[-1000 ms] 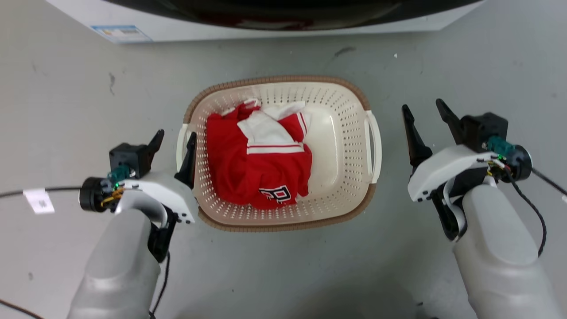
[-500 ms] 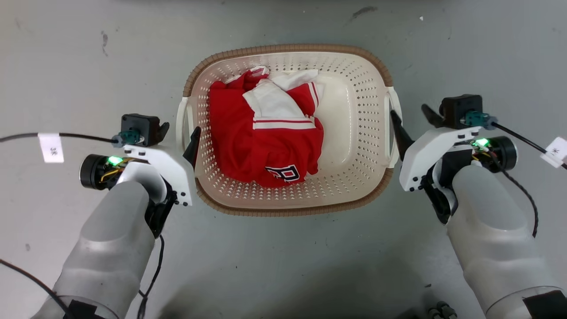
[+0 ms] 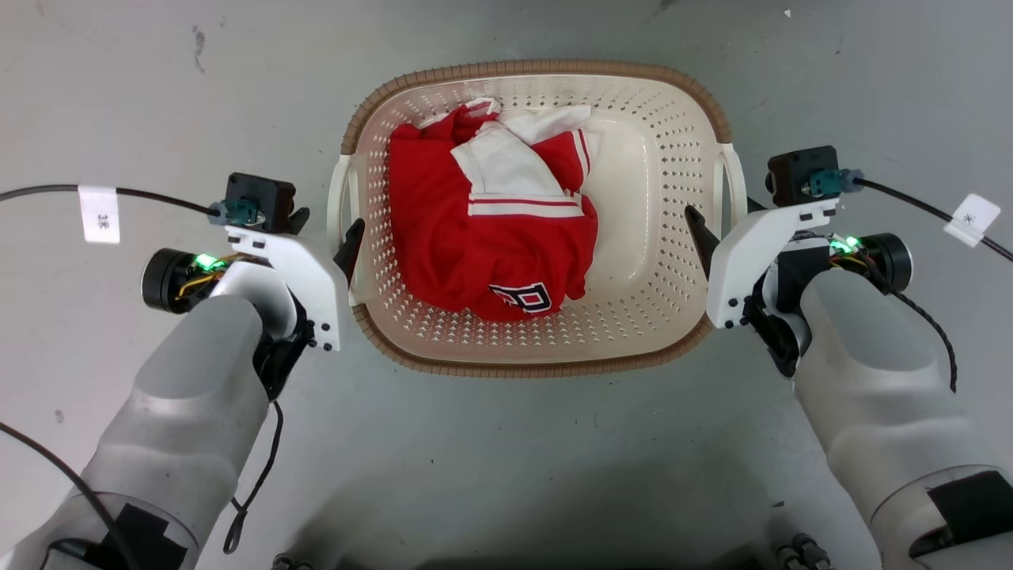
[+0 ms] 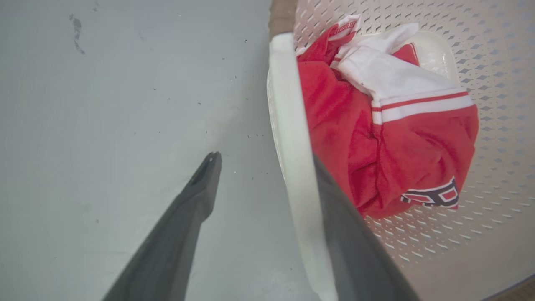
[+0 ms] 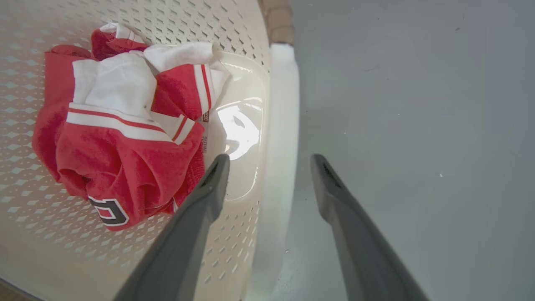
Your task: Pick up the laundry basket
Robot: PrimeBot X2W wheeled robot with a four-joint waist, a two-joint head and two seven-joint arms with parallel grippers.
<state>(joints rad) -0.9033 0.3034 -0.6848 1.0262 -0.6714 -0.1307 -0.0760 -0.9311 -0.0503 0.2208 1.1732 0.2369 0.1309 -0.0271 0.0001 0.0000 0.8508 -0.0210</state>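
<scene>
The laundry basket (image 3: 538,67) is cream perforated plastic with a brown woven rim, and it stands on the grey floor between my arms. A crumpled red and white garment (image 3: 491,229) lies inside it. My left gripper (image 3: 326,227) is open and straddles the white left handle (image 4: 292,146), one finger outside, the other inside against the basket wall (image 4: 493,62). On the other side my right gripper (image 3: 722,210) is also open, with the right handle (image 5: 280,125) between its fingers (image 5: 217,179). Neither gripper (image 5: 271,161) is closed on a handle.
Black cables with white tags (image 3: 99,214) trail over the floor beside each wrist, the right one's tag (image 3: 972,218) near the frame's edge. Dark scuff marks (image 3: 198,36) dot the grey floor at the upper left.
The head camera has tilted down, so the washer has left the top of the view. My right gripper moved in from beside the basket onto the right handle. My left gripper stayed at the left handle.
</scene>
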